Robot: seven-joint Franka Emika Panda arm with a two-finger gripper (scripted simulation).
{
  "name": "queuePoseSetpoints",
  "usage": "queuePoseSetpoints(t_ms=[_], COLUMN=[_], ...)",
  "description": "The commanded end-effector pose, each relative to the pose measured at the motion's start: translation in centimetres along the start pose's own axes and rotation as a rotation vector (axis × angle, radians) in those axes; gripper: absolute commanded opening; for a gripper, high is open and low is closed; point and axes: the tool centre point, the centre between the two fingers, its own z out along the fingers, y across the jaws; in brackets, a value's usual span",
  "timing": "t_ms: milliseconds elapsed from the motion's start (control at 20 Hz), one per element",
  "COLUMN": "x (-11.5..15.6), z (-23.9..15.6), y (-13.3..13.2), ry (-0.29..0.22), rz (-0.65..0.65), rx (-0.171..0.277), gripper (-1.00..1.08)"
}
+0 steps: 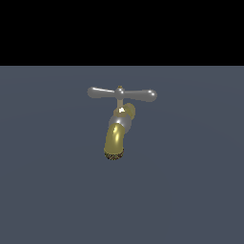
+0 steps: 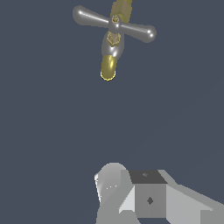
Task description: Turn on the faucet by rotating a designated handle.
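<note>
The faucet (image 1: 117,133) is a small brass tap with a curved gold spout, a silver collar and a dark mesh tip, standing on the dark grey floor. Its handle (image 1: 122,94) is a silver crossbar with two bulb-ended arms on a thin brass stem, lying roughly level across the exterior view. The wrist view looks down on the faucet (image 2: 109,65) and the handle (image 2: 114,25) from above. Grey parts of my gripper (image 2: 131,192) show in the wrist view, well apart from the faucet and touching nothing. How its jaws stand is unclear. The exterior view does not show the arm.
A flat dark grey floor (image 1: 190,190) spreads all around the faucet. A black band fills the upper part of the exterior view.
</note>
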Motion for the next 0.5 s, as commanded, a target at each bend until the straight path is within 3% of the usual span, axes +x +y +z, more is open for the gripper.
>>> queuePoseSetpoints(t_ms=[0,450], x=[0.00,0.40], z=[0.00,0.94], y=[0.00,0.70], ry=[0.000,0.002], rz=[0.000,-0.047], rx=[0.000,-0.001], gripper=[-1.00,-1.00])
